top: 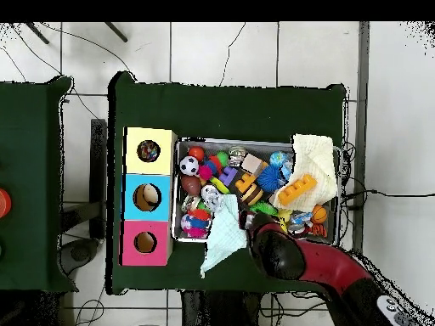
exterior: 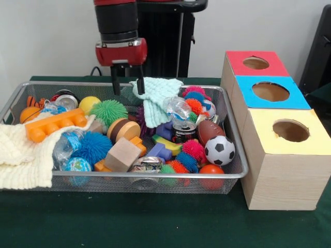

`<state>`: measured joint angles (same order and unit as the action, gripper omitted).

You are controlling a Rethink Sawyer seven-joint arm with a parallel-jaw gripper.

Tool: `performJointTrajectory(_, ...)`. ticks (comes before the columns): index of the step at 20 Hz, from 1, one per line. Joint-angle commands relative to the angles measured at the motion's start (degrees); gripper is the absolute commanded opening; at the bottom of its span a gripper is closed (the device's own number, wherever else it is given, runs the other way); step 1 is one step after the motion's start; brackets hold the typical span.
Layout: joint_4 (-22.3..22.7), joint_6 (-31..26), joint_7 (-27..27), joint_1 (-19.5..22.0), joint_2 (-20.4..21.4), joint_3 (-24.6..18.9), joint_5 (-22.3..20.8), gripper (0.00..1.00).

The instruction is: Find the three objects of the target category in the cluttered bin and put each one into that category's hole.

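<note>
The silver wire-mesh bin [exterior: 155, 175] is full of toys; it also shows in the overhead view [top: 255, 142]. My gripper [exterior: 128, 87] hangs over the bin's back rim, fingers apart, the right fingertip [exterior: 140, 85] against a corner of the mint-green knitted cloth [exterior: 158, 101], which drapes over that rim [top: 223, 239]. No printed multicoloured rag shows in the bin. The yellow-topped box [exterior: 310, 139] stands nearest the camera, its round hole [exterior: 290, 130] open. From above, something multicoloured shows inside that hole [top: 149, 151]. My arm [top: 280, 250] hides the gripper from above.
A cream knitted cloth [exterior: 20, 155] hangs over the bin's left end. Among the clutter are an orange block [exterior: 54, 124], spiky balls [exterior: 107, 111], a soccer ball [exterior: 219, 150], a can [exterior: 183, 132] and a wooden block [exterior: 122, 154]. The blue-topped box [exterior: 270, 92] and the red-topped box [exterior: 256, 63] stand behind the yellow one.
</note>
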<state>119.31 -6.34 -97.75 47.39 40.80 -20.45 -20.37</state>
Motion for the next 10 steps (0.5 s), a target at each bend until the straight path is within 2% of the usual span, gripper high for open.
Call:
performJointTrajectory(1, -4.3, -12.8, 8.7, 5.4, -1.8, -10.2, -2.8, 1.0)
performJointTrajectory(10, -7.4, -17.6, 10.8, 10.0, -4.0, -14.0, -5.2, 1.0)
